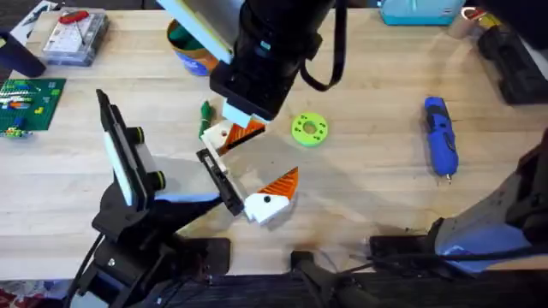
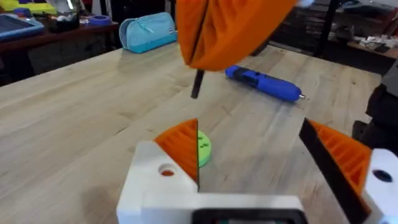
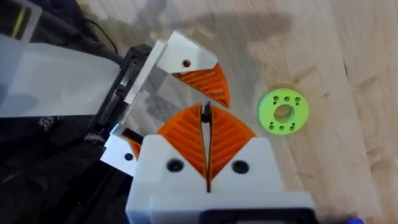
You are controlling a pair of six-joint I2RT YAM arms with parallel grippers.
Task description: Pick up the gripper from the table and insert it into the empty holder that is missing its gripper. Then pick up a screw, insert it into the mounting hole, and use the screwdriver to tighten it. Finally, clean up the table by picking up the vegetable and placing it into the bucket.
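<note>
Right gripper [image 1: 242, 128] clamped on a thin dark pin [image 3: 206, 112]; left gripper [image 2: 261, 168] spread wide, holding nothing.
The left wrist view shows the pin hanging below the ribbed orange pads. From overhead, the smooth blue screwdriver [image 1: 441, 137] lies far right, its metal tip toward the arms' bases; the leafy vegetable [image 1: 205, 111] lies near the round bucket [image 1: 188, 47].

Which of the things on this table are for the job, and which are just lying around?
For the job: narrow black bar holder; blue pen-shaped screwdriver; small dark-green toy vegetable; orange-yellow bucket with blue band.
Lying about: lime-green holed disc; clear plastic box; green brick board; light-blue pouch.
</note>
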